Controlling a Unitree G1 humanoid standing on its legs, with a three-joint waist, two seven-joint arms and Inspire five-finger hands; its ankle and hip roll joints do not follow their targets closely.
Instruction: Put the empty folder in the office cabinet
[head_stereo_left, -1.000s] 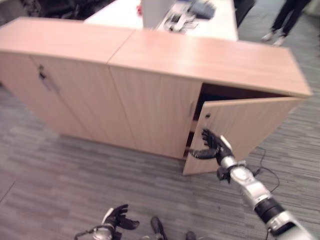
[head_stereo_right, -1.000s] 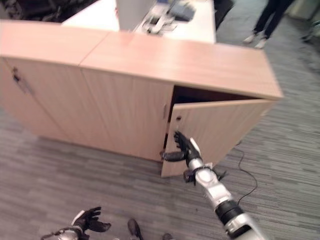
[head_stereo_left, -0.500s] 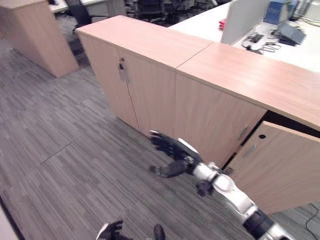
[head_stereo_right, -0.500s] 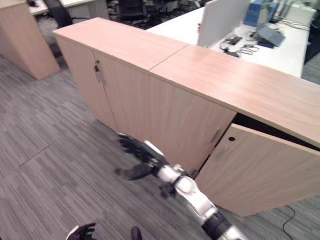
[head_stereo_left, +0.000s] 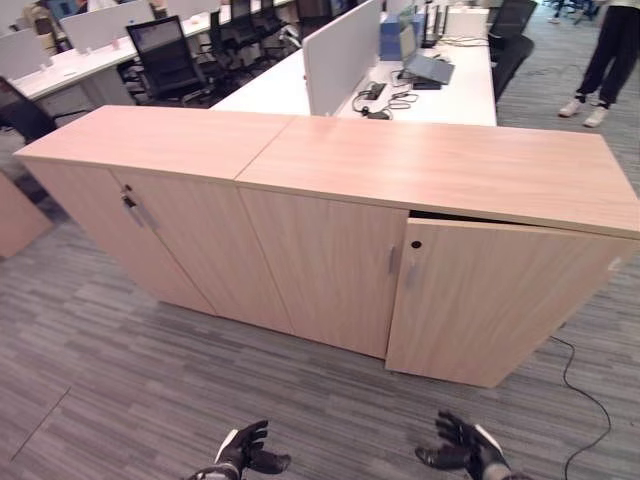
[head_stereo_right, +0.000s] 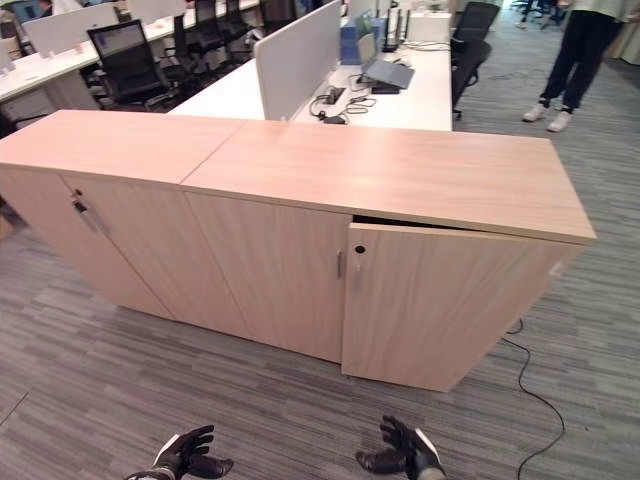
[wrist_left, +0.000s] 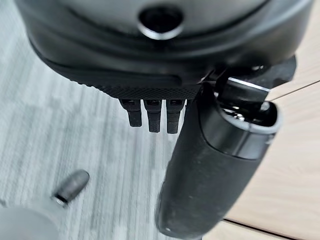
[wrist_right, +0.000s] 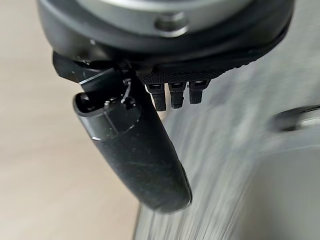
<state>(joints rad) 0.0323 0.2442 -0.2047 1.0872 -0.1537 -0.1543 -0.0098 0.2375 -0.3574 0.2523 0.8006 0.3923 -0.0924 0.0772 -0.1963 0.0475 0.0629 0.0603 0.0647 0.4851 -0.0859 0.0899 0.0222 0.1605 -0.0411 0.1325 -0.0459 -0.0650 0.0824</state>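
The long light-wood office cabinet (head_stereo_left: 430, 170) stands across the middle of the left eye view. Its rightmost door (head_stereo_left: 490, 305) is almost closed, with a thin dark gap along its top edge. My left hand (head_stereo_left: 245, 452) hangs low over the carpet in front of the cabinet, open and holding nothing. My right hand (head_stereo_left: 462, 452) is just as low, below the ajar door and well apart from it, with its fingers spread and empty. In each wrist view the fingers (wrist_left: 150, 112) (wrist_right: 172, 95) point straight out with nothing between them and the thumb.
White desks (head_stereo_left: 440, 90) with a laptop, a divider screen and office chairs (head_stereo_left: 165, 65) stand behind the cabinet. A person's legs (head_stereo_left: 605, 60) are at the far right back. Grey carpet (head_stereo_left: 120, 380) stretches between me and the cabinet.
The camera has swung round. The right door, wide ajar a second ago, is now almost closed. My right hand has left the door's edge and dropped low.
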